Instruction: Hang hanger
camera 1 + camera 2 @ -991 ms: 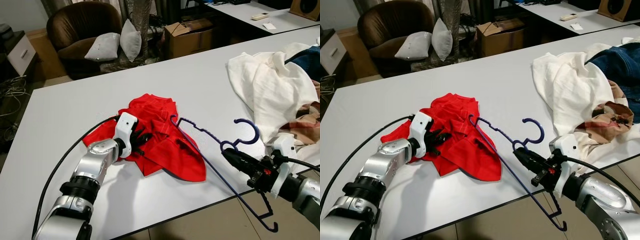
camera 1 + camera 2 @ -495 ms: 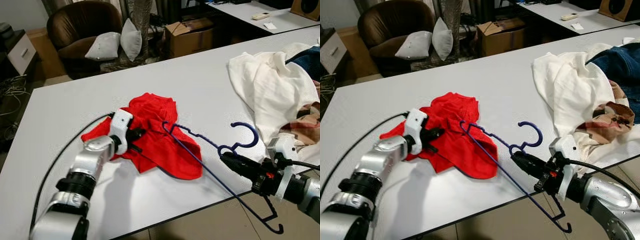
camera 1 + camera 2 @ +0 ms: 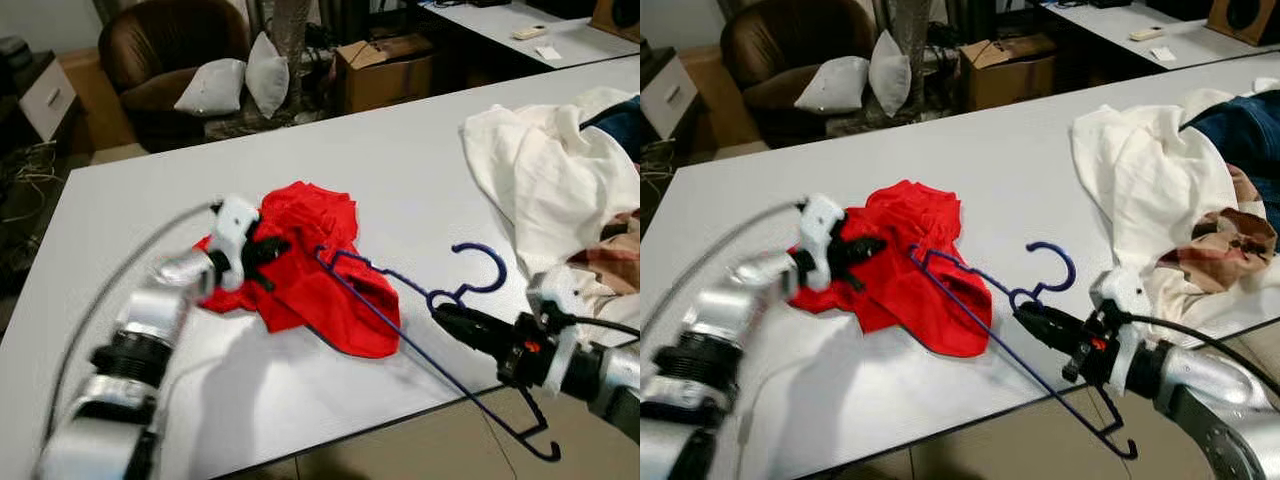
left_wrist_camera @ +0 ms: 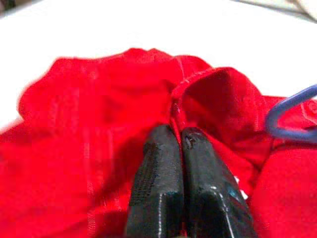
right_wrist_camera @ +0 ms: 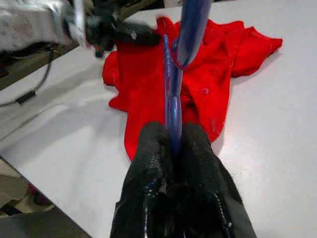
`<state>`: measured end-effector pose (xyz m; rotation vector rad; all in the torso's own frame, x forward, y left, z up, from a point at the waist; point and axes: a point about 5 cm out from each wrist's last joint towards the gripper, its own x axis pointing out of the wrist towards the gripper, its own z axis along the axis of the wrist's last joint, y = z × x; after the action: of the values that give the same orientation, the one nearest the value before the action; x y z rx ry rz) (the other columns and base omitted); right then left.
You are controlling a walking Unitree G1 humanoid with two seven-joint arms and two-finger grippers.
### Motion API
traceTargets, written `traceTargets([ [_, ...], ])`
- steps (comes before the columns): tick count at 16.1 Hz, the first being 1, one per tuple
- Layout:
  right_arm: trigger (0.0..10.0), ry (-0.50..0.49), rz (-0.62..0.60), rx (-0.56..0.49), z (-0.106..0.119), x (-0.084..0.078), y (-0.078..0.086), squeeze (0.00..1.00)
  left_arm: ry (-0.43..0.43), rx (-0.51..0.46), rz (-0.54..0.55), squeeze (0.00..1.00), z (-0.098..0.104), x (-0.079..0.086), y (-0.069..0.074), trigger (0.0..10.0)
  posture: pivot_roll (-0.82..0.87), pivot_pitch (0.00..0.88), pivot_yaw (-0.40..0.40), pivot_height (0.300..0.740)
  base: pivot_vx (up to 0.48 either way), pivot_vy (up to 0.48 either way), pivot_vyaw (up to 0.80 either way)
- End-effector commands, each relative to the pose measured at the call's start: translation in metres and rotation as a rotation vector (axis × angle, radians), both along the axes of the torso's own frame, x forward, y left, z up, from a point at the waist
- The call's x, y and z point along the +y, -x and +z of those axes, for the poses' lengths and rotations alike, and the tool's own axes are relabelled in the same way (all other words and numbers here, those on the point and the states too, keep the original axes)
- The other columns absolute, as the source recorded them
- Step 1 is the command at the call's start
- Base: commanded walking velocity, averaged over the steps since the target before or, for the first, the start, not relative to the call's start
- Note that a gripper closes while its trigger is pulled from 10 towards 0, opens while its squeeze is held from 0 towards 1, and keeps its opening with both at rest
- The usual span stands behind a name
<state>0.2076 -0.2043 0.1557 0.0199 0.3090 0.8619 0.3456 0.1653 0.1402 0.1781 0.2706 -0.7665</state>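
Note:
A crumpled red garment [image 3: 300,270] lies on the white table [image 3: 420,150]. My left gripper [image 3: 268,252] is shut on the garment's cloth near its left side; in the left wrist view the black fingers [image 4: 168,183] pinch a red fold [image 4: 198,94]. A blue plastic hanger [image 3: 400,300] lies slanted over the garment's right part, one shoulder tip over the red cloth and its hook [image 3: 480,268] curving up. My right gripper [image 3: 450,318] is shut on the hanger's neck just under the hook, near the table's front edge; the right wrist view has the blue bar [image 5: 174,99] between the fingers [image 5: 148,163].
A pile of white cloth [image 3: 540,170] with denim and patterned fabric lies at the table's right end. Beyond the table stand a brown armchair [image 3: 170,50] with grey cushions [image 3: 215,85] and a cardboard box [image 3: 385,70]. The hanger's lower end [image 3: 535,440] hangs past the front edge.
My left gripper has lifted and pulled the red cloth to the left and up. The hanger, held by the right gripper, has slid left, further over the garment.

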Motion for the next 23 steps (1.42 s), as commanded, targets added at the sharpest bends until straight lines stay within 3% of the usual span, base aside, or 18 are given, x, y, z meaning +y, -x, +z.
traceTargets([
  [1,10.0,0.001,0.011,0.0,0.0,0.002,-0.001,0.0,-0.025,-0.032,-0.024,0.0,0.013,0.0,-0.002,0.0,-0.12,0.0,0.097,0.74,0.0,0.0,0.0],
  [2,10.0,0.008,0.029,0.008,-0.001,0.004,-0.006,0.0,-0.078,-0.086,-0.07,0.0,0.037,0.003,-0.001,0.0,-0.1,0.0,0.066,0.74,0.0,0.0,0.0],
  [4,10.0,0.019,0.064,0.016,-0.001,0.009,-0.012,0.0,-0.107,-0.139,-0.102,0.0,0.058,0.003,0.001,0.0,-0.1,0.0,0.05,0.74,0.0,0.0,0.0],
  [6,10.0,0.02,0.119,0.019,0.001,0.018,-0.02,0.0,-0.065,-0.235,-0.095,0.0,0.092,-0.002,0.003,0.0,-0.08,0.0,0.031,0.74,0.0,0.0,0.0],
  [10,10.0,0.06,0.102,0.035,-0.002,0.019,-0.025,0.0,-0.031,-0.299,-0.081,0.0,0.115,-0.004,0.007,0.0,-0.09,0.0,0.018,0.74,0.0,0.0,0.0],
  [13,10.0,0.099,-0.115,0.068,-0.009,0.011,-0.045,0.0,-0.021,-0.341,-0.042,0.0,0.133,-0.001,0.007,0.0,-0.09,0.0,0.019,0.74,0.0,0.0,0.0],
  [16,10.0,0.084,-0.198,0.067,-0.011,0.007,-0.047,0.0,-0.045,-0.353,0.007,0.0,0.141,0.008,0.003,0.0,-0.09,0.0,0.033,0.74,0.0,0.0,0.0],
  [20,10.0,-0.074,-0.183,-0.022,0.015,0.013,-0.044,0.0,-0.094,-0.362,0.087,0.0,0.139,0.016,-0.009,0.0,-0.09,0.0,0.05,0.74,0.0,0.0,0.0],
  [22,10.0,-0.133,-0.234,-0.094,0.031,0.009,-0.054,0.0,-0.088,-0.402,0.121,0.0,0.144,0.017,-0.018,0.0,-0.09,0.0,0.05,0.74,0.0,0.0,0.0],
  [23,10.0,-0.152,-0.289,-0.147,0.041,0.003,-0.067,0.0,-0.08,-0.459,0.171,0.0,0.155,0.021,-0.027,0.0,-0.11,0.0,0.068,0.74,0.0,0.0,0.0],
])
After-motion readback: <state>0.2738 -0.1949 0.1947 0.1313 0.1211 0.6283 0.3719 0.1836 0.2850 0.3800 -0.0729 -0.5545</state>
